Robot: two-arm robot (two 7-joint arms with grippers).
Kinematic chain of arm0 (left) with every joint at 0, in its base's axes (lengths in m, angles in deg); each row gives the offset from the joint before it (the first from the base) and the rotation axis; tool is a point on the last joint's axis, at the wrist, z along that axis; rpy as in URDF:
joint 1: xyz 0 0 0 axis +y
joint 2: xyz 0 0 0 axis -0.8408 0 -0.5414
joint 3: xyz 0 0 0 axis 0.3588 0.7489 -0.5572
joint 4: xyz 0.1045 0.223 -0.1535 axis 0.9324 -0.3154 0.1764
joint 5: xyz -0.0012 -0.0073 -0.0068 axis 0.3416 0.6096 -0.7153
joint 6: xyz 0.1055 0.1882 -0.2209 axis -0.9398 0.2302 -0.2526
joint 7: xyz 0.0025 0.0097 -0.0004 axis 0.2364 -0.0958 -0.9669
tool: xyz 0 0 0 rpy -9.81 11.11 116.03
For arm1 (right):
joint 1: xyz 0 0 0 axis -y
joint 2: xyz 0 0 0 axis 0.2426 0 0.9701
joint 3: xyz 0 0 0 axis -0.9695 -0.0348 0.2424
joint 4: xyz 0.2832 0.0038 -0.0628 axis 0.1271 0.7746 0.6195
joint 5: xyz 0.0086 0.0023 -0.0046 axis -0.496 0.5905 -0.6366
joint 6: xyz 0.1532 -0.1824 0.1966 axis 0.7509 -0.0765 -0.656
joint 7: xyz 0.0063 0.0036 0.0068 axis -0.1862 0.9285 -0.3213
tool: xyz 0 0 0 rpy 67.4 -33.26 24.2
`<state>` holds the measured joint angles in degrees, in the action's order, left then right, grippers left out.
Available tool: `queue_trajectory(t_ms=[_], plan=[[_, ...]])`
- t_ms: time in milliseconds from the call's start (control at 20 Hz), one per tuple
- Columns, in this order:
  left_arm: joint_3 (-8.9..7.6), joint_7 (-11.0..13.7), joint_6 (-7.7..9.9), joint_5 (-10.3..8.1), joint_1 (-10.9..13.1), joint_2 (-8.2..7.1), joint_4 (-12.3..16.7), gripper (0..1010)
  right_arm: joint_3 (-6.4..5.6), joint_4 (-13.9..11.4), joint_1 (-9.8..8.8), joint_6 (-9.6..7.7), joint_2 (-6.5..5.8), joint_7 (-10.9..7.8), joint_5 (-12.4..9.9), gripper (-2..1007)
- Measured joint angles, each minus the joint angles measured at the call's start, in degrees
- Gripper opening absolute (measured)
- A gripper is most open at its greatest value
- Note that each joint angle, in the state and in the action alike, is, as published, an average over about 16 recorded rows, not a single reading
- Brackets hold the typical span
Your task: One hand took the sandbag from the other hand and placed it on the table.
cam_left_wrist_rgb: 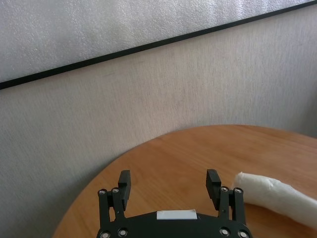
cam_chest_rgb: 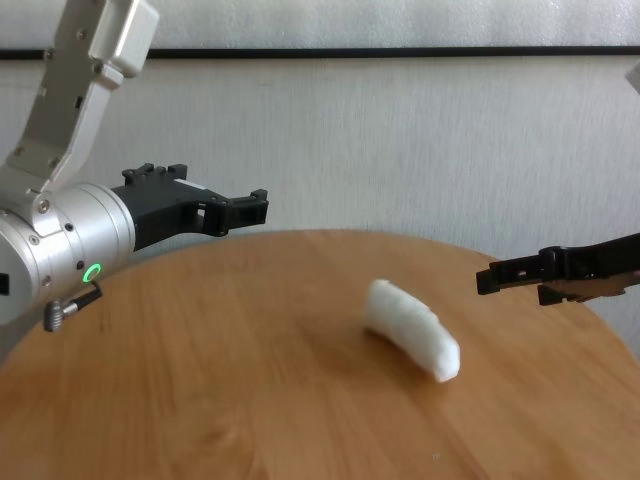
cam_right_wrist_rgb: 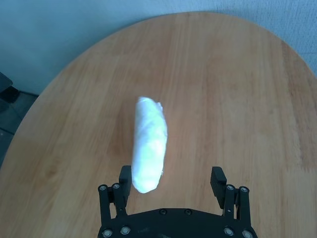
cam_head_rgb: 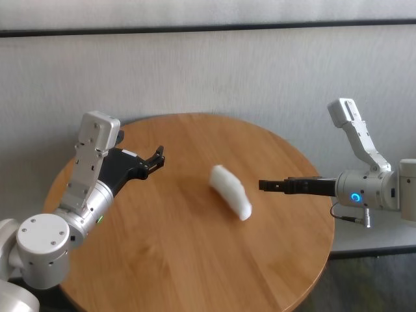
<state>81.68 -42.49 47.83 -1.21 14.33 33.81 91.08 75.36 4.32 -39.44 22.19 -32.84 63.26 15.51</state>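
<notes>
The white sandbag [cam_head_rgb: 231, 190] is at the middle of the round wooden table [cam_head_rgb: 195, 266], tilted, with a faint shadow beside it; neither gripper touches it. My right gripper [cam_head_rgb: 262, 185] hovers just right of it, open and holding nothing. In the right wrist view the sandbag [cam_right_wrist_rgb: 148, 146] shows ahead of the right gripper [cam_right_wrist_rgb: 171, 174], near one fingertip [cam_right_wrist_rgb: 125, 174]. My left gripper [cam_head_rgb: 158, 158] stands open above the table's left part, pointing toward the back wall. The chest view shows the sandbag [cam_chest_rgb: 410, 328] between the left gripper [cam_chest_rgb: 258, 208] and the right gripper [cam_chest_rgb: 485, 280].
A pale textured wall [cam_chest_rgb: 400, 150] with a dark horizontal strip rises right behind the table. The table's far edge [cam_left_wrist_rgb: 163, 136] curves close to that wall. The right arm's silver wrist [cam_head_rgb: 364, 190] hangs beyond the table's right edge.
</notes>
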Motion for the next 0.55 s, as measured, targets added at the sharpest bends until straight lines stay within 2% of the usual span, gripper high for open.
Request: queue_trajectory(t_ms=[550], plan=[[0.00, 0.0, -0.01, 0.00, 0.0, -0.01, 0.0, 1000, -0.03, 0.0, -0.03, 0.04, -0.03, 0.00, 0.0, 1001]])
